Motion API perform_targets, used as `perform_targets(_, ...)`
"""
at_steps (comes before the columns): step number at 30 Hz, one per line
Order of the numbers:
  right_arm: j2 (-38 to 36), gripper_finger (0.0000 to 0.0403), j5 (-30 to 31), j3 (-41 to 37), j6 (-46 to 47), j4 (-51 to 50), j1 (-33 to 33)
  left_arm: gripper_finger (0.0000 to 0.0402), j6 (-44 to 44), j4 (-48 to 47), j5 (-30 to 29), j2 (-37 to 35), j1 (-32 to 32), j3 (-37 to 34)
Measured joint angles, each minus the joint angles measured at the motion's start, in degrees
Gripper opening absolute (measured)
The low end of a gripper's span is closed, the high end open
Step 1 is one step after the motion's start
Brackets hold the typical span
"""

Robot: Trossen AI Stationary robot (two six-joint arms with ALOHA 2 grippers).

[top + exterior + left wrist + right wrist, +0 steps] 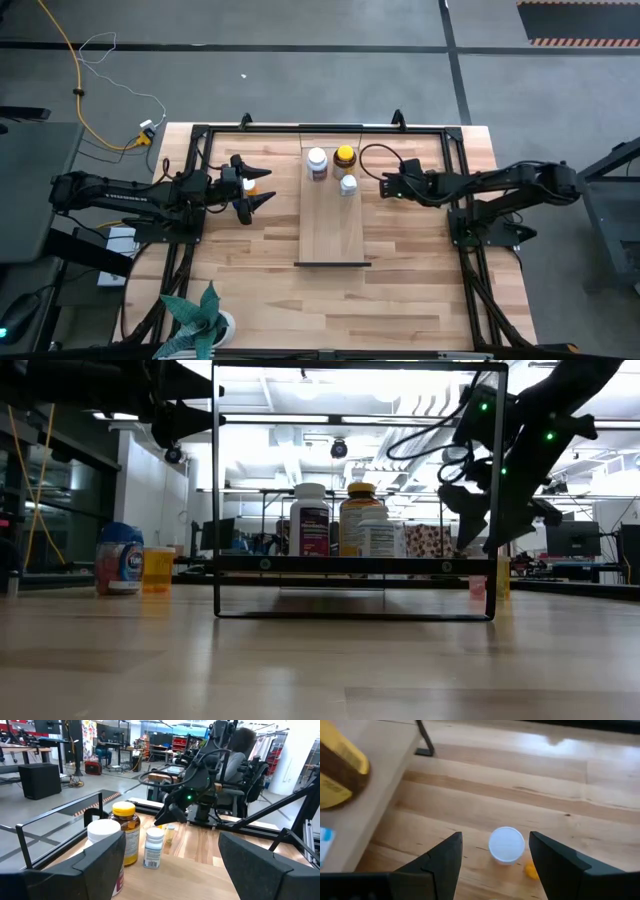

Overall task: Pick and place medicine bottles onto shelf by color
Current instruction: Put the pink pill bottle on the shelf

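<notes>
Right gripper (492,865) hovering, fingers apart, straddling small white-capped orange bottle (506,845) just right of long light-wood shelf (333,230). Advice: centre over cap, descend straight, close gently. Left gripper (262,187) waiting open, left of shelf.

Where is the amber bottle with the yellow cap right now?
In the high view the amber bottle stands on the shelf near its far end, right of the big white-capped bottle and just behind the small white bottle.
</notes>
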Motion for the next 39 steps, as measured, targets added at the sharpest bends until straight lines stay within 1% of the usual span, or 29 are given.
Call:
perform_targets(7,0.67,0.0222,-0.09,0.0,0.09,0.3,-0.35,0.031,0.09,0.0,-0.01,0.0,0.0,0.0)
perform_targets(14,0.84,0.0222,-2.19,0.0,0.28,0.36,-0.35,0.031,-0.04,0.0,0.0,0.0,-0.02,0.0)
perform_targets(27,0.92,0.0222,-0.55,0.04,1.63,0.39,-0.46,0.031,-0.04,0.0,0.0,0.0,0.0,0.0)
perform_targets(35,5.67,0.0222,-0.88,0.09,1.97,1.05,-2.46,0.031,-0.04,-0.02,0.0,0.0,-0.02,0.0)
perform_targets(39,6.66,0.0222,-0.85,0.09,0.82,3.14,-3.06,0.031,0.02,0.0,-0.02,0.0,-0.02,0.0)
